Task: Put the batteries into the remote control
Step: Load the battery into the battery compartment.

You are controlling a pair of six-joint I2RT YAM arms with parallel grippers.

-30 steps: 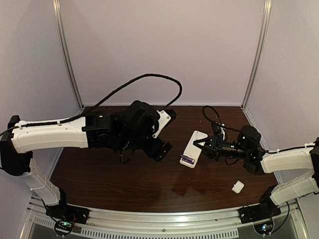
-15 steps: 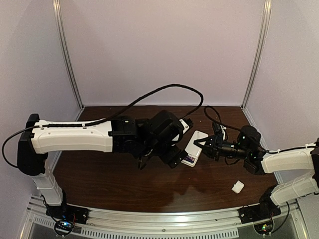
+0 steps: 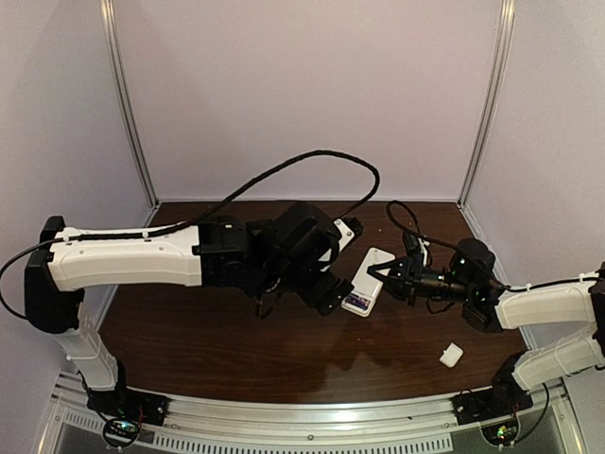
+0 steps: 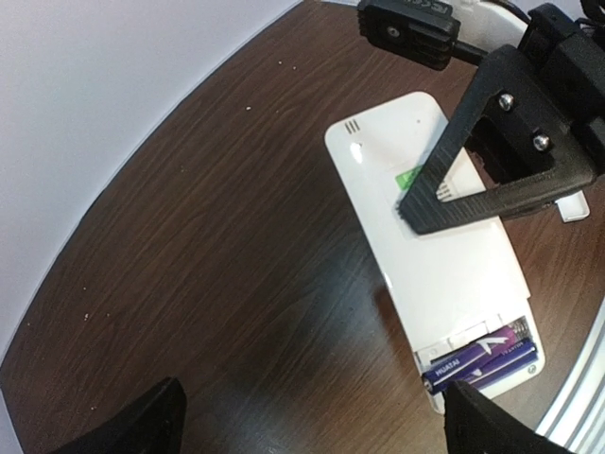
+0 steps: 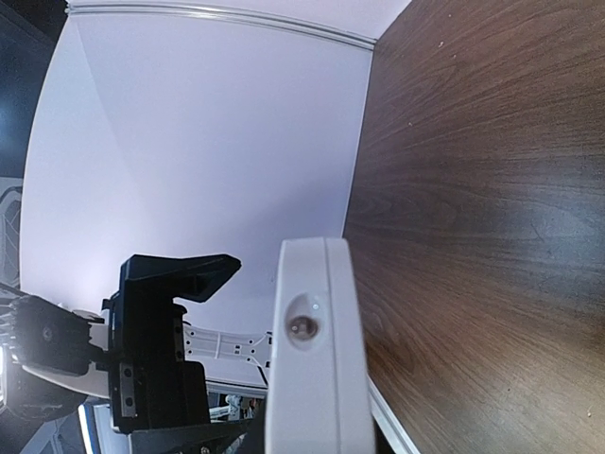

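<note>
The slim white rectangular plastic remote control (image 4: 425, 246) was held above the dark brown wooden table (image 3: 236, 350), right of its middle, plain back up. Its battery compartment, at the near end, stood uncovered. The two slim purple-blue batteries (image 4: 480, 357) lay side by side inside that compartment.

The right gripper (image 3: 388, 275) reached in from the right, and its black fingers (image 4: 482, 180) were clamped on the remote control nearer its far end. The remote was held well up off the wood.

The left gripper (image 4: 314, 424) hovered just left of the remote control, its jaws spread wide apart and holding nothing. Its wrist camera looked down on the open compartment.

A small white square plastic cover piece (image 3: 451, 355) lay on the table well apart from the remote control, nearer and further right, close to the right arm.
</note>
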